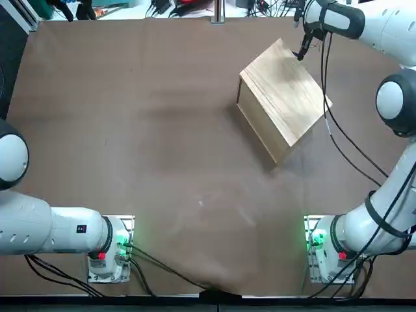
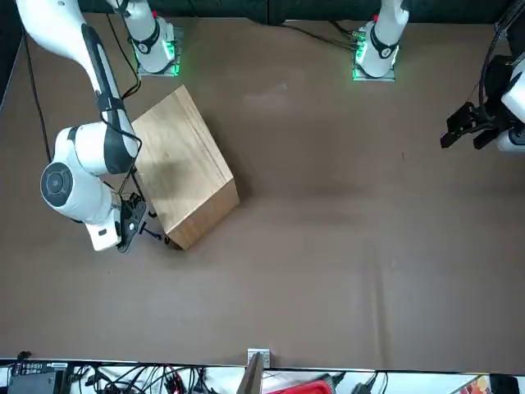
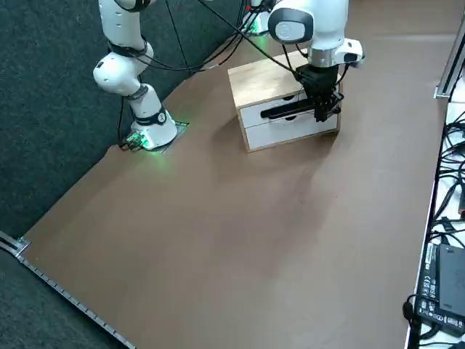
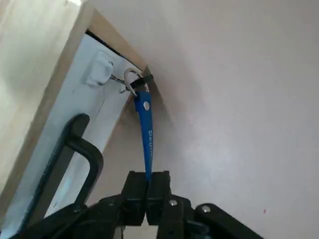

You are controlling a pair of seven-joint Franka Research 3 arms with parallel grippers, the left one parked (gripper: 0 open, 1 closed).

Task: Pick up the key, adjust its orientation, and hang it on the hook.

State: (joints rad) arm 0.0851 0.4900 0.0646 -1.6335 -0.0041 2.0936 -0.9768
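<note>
Looks like a robotics lab. Has robot arms (image 1: 49,227) bolted to a brown table (image 1: 162,162), green-lit mounts (image 1: 123,244), metal edge rail (image 3: 73,299), plus tangled cables (image 2: 135,381) and electronics (image 3: 445,291) strewn along a white surface (image 2: 426,382).

The handle (image 4: 88,154) sits on the drawer front (image 4: 72,174), beside the hook (image 4: 101,69).

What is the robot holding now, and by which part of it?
The right end effector holds a blue key strap, pinched at its narrow end, the end away from the metal ring.
</note>
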